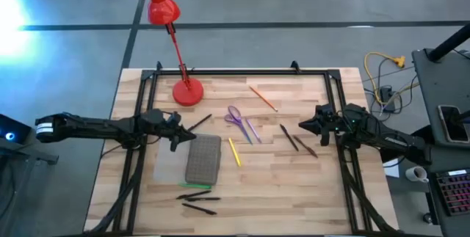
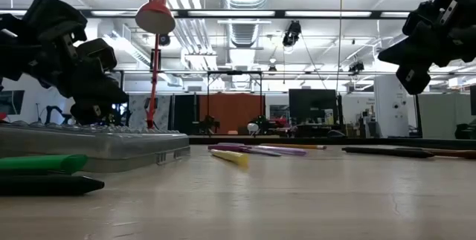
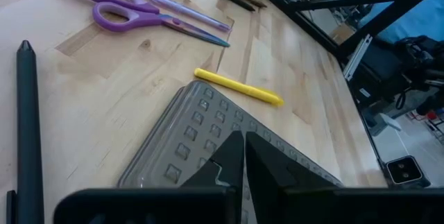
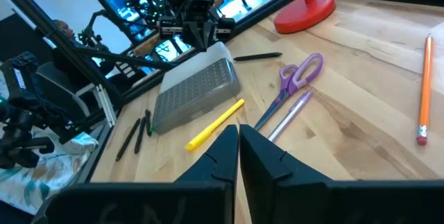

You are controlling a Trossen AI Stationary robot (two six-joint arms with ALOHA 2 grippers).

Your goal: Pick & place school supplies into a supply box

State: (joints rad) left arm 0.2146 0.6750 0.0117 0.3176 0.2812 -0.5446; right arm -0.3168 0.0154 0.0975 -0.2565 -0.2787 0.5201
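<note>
One box point(image 1: 203, 158) with a grey gridded lid lies on the table point(image 1: 294, 193), left of the middle and nearer the front edge than the back. Around it the supplies are scattered loose, none inside that can be seen.

One pair of purple scissors point(image 1: 236, 118) lies near the middle of the table, with one purple pencil point(image 1: 252, 130) touching or just beside its blades. One yellow marker point(image 1: 234, 151) lies just right of the box. One orange pencil point(image 1: 263, 98) lies toward the back edge. Two dark pens point(image 1: 297, 142) lie right of centre, close to the right gripper. One black pen point(image 1: 200, 122) lies just behind the box. Near the front edge, one green marker point(image 1: 195, 186) lies with what look like three black pens point(image 1: 197, 201), though the count there is hard to be sure of. One red lamp point(image 1: 186, 90) stands at the back left, its head leaning out past the back edge.

No writing or brand can be read on anything.

The left gripper point(image 1: 176, 136) hovers over the back left corner of the box, fingers closed together and holding nothing. The right gripper point(image 1: 305, 125) hangs above the table near the two dark pens, fingers likewise pressed together and empty.
</note>
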